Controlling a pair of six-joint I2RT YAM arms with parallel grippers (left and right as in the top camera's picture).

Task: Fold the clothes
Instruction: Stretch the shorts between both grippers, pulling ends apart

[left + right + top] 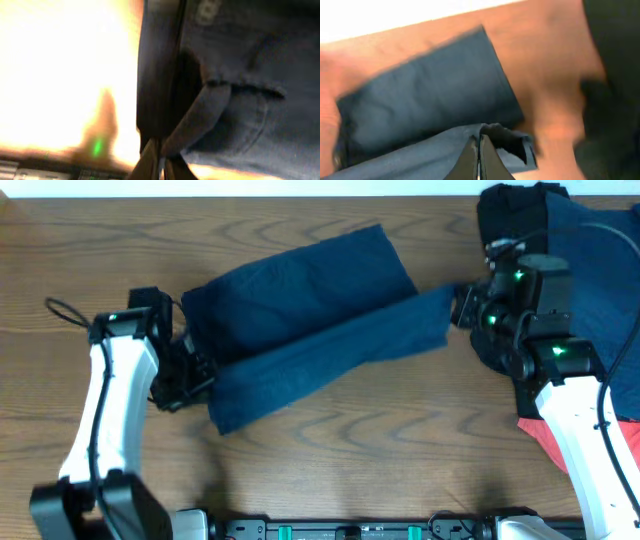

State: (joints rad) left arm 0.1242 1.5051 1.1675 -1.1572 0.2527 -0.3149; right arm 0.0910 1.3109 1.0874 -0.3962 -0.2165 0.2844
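Note:
The dark navy-blue shorts [300, 320] lie across the middle of the wooden table, with one leg held up, still being folded over lengthwise. My left gripper [195, 375] is shut on the waistband end at the left; the left wrist view shows the waistband, a folded edge [200, 120] and a seam [205, 12] close up. My right gripper [462, 308] is shut on the leg hem at the right end; the right wrist view shows the fingers [480, 142] pinched on the blue hem [510, 145]. The shorts are stretched between both grippers.
A pile of other garments sits at the right: a black one [510, 220], a navy one [600, 280] and a coral-red one [545, 440] under my right arm. The table's far edge runs along the top of the overhead view.

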